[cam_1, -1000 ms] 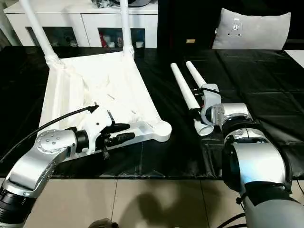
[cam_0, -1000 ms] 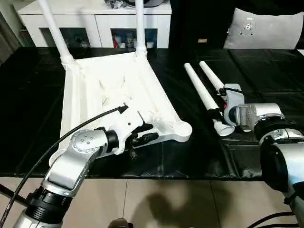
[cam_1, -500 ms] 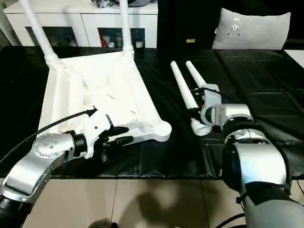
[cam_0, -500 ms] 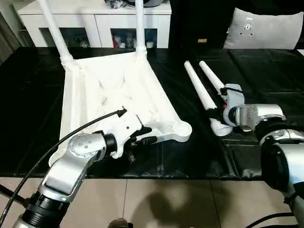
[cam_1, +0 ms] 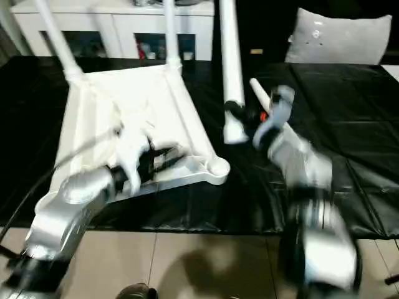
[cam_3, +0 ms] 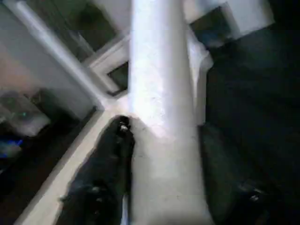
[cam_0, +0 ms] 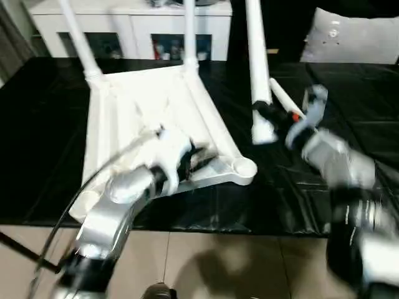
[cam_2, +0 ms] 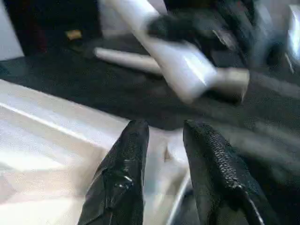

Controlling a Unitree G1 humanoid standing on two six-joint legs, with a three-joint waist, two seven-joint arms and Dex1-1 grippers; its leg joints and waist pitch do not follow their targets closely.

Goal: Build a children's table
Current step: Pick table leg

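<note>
The children's table top [cam_0: 137, 106] lies upside down on the black cloth, with two legs [cam_0: 78, 37] [cam_0: 189, 31] standing in its far corner sockets. My left gripper [cam_0: 196, 159] is in the air above the top's near rim, close to the empty near right socket [cam_0: 244, 168]. My right gripper [cam_0: 265, 115] is shut on a third leg [cam_0: 255, 56] near its thick end. That leg stands upright in the air just right of the top, and it sits between the fingers [cam_3: 112, 154] in the right wrist view. Another leg [cam_0: 283, 99] lies on the cloth behind.
A long white cabinet [cam_0: 124, 18] runs along the far side, and a white cushion [cam_0: 355, 37] sits at the far right. The black cloth [cam_0: 37, 124] ends at the near edge, with tiled floor [cam_0: 218, 261] below.
My right gripper has raised the leg from lying on the cloth to upright and carried it left toward the table top. My left gripper moves in the air above the top.
</note>
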